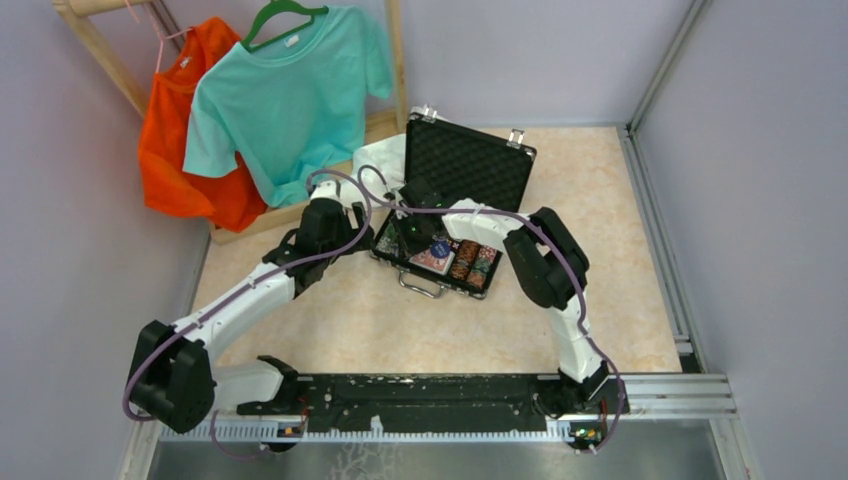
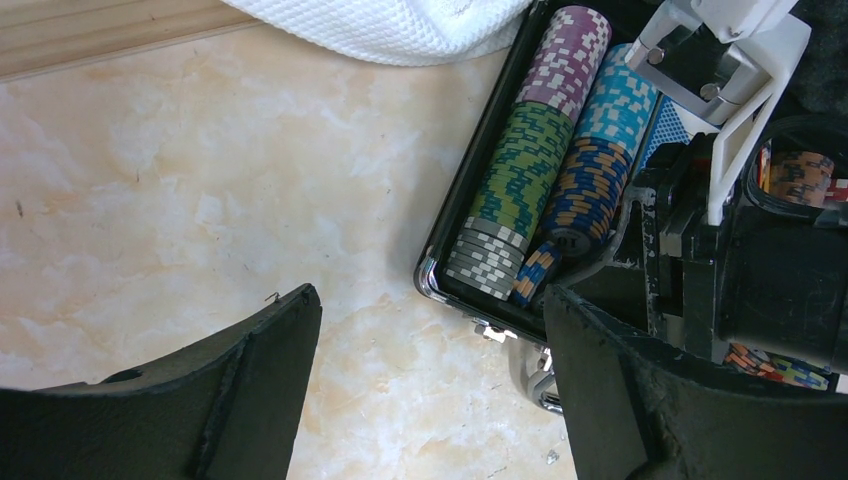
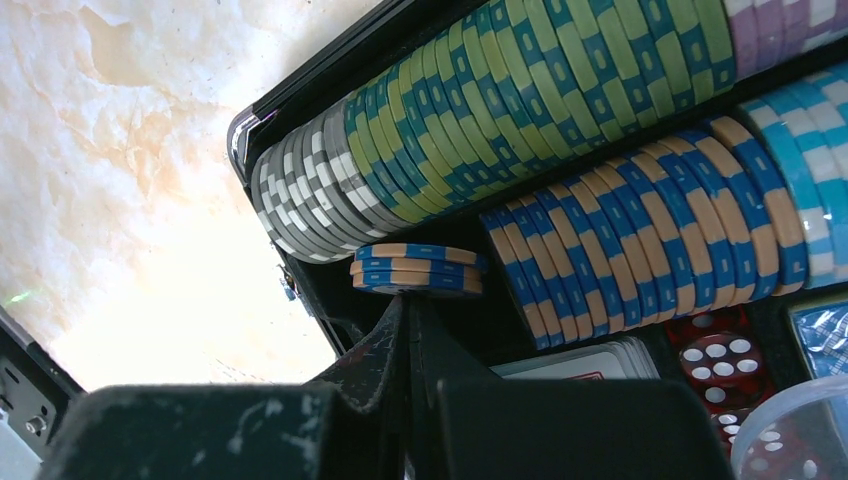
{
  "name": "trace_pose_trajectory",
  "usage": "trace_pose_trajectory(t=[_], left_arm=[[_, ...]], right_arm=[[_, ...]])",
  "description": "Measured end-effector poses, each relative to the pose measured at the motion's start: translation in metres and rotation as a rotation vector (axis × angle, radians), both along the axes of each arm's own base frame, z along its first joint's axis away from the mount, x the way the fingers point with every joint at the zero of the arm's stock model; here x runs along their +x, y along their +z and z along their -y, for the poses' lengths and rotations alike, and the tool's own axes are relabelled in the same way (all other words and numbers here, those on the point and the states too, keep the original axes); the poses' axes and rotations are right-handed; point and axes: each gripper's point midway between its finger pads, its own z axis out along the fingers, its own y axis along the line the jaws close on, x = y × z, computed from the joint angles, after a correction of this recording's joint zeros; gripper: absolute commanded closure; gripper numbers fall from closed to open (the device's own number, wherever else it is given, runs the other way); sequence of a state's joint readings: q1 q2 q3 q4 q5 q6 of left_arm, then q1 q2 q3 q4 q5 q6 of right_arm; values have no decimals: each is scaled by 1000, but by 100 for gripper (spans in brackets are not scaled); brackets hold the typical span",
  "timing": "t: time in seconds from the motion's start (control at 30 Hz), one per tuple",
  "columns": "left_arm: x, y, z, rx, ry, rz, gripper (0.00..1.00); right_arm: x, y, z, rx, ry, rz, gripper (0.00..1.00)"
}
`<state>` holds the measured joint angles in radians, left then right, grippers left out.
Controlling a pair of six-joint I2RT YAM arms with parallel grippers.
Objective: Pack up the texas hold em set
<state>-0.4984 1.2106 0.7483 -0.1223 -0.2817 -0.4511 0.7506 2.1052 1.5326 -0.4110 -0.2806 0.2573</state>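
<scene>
Left end effector (image 2: 428,296) wide above marbled tabletop (image 2: 150,200); right end effector (image 3: 408,318) closed inside case (image 1: 470,160).

Open black case (image 1: 470,165), chip-filled tray

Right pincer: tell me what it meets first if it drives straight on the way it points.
Most likely the small flat stack of blue-and-tan chips, lying just beyond the tips of the shut right pincer inside the case. Whether they already touch is unclear.
</scene>
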Motion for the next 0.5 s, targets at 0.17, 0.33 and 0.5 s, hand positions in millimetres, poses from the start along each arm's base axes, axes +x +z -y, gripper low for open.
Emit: trace_pose_trajectory(t=[0.17,0.33,0.5], left_arm=[[1,-3,0,3,-1,-5,13],[2,-3,1,0,-3,-3,13],[1,-4,2,1,-7,-4,12]], right_arm=[[-1,1,-1,-12,9,19,100],[0,4,-2,-29,11,53,100],[-1,14,-4,-12,14,68,100]])
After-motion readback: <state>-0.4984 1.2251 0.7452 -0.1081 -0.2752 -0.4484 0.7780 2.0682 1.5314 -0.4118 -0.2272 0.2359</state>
